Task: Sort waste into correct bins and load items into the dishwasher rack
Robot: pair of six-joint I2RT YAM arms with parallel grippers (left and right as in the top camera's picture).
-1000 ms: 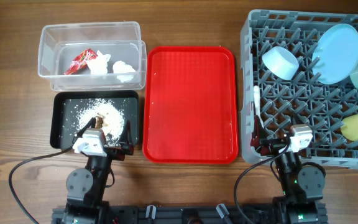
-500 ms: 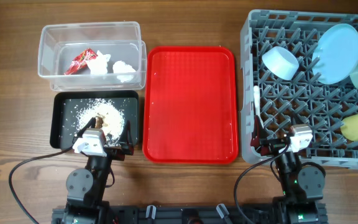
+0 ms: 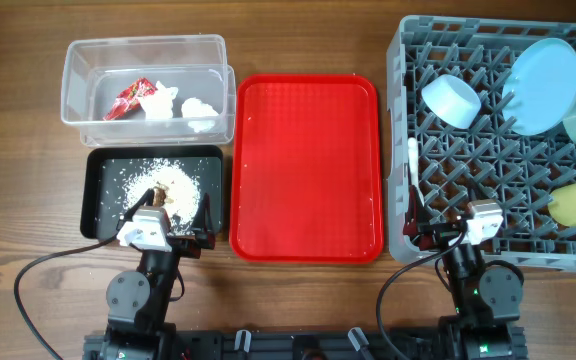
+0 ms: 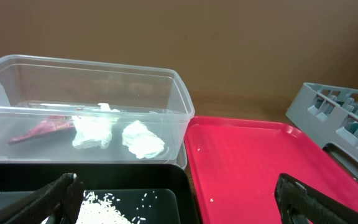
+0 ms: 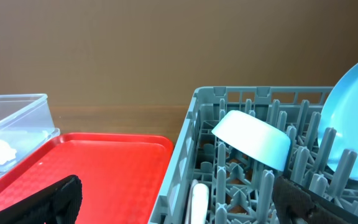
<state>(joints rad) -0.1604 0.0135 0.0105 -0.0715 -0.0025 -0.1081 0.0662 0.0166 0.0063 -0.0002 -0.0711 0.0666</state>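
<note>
Red wrapper [image 3: 124, 100] in clear tub [image 3: 143, 42]; print illegible.

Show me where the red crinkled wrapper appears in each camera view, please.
Overhead: red crinkled wrapper at upper left, inside the clear plastic tub.
Left wrist: left of centre, behind the tub's wall.
Right wrist: not visible.
Shared landmark: flat red plastic tray, in all three views.

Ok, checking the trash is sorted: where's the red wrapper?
Overhead, the red wrapper lies inside the clear tub at far left, right beside the tissues.
</note>
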